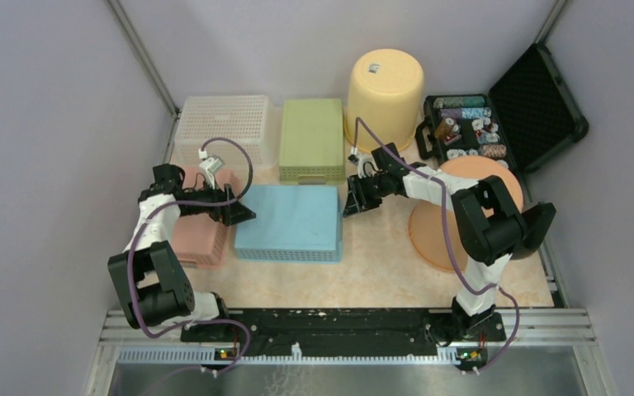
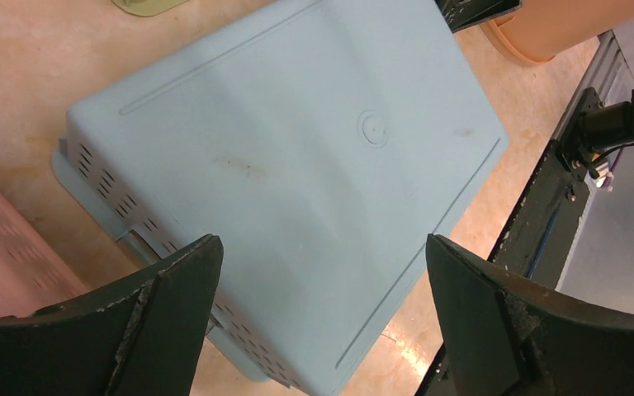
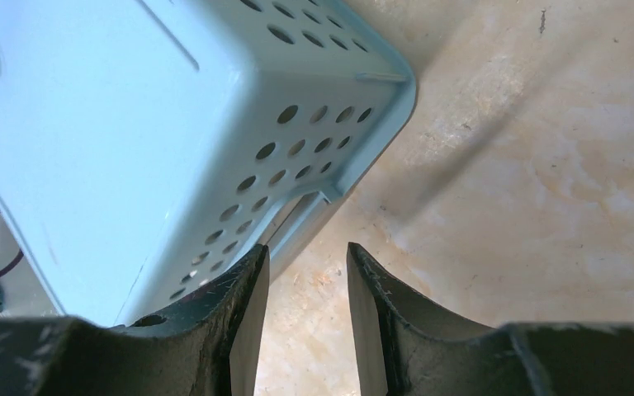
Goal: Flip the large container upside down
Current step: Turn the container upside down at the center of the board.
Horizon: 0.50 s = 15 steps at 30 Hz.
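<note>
We see the left gripper [image 1: 238, 213], jaws spread wide, at the left edge of the light blue perforated basket [image 1: 290, 221], which lies bottom-up at frame centre. The right gripper [image 1: 353, 203], jaws slightly parted and empty, sits beside its right edge.

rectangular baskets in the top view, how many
4: white basket back left, green basket beside it, blue basket upside down at centre, pink basket at left, partly covered.
</note>
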### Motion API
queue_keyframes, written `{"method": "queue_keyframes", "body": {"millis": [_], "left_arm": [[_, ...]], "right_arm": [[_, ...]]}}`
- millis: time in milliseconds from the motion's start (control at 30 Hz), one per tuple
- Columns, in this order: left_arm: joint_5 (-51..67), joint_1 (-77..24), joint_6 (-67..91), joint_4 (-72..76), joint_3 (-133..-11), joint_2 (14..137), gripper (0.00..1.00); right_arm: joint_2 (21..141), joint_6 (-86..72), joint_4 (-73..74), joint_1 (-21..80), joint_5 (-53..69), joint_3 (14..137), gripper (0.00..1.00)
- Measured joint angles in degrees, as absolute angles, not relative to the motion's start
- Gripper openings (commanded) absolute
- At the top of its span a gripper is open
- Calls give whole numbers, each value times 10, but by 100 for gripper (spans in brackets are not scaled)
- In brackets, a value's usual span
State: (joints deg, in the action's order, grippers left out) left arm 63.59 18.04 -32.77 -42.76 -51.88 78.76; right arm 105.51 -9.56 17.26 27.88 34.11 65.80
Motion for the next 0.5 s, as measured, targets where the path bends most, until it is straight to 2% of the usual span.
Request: {"method": "queue_keyframes", "body": {"millis": [500], "left_arm": [[635, 179, -314, -415, -519, 801, 99]], "right_arm": [[1038, -74, 188, 281, 342, 663, 41]]}}
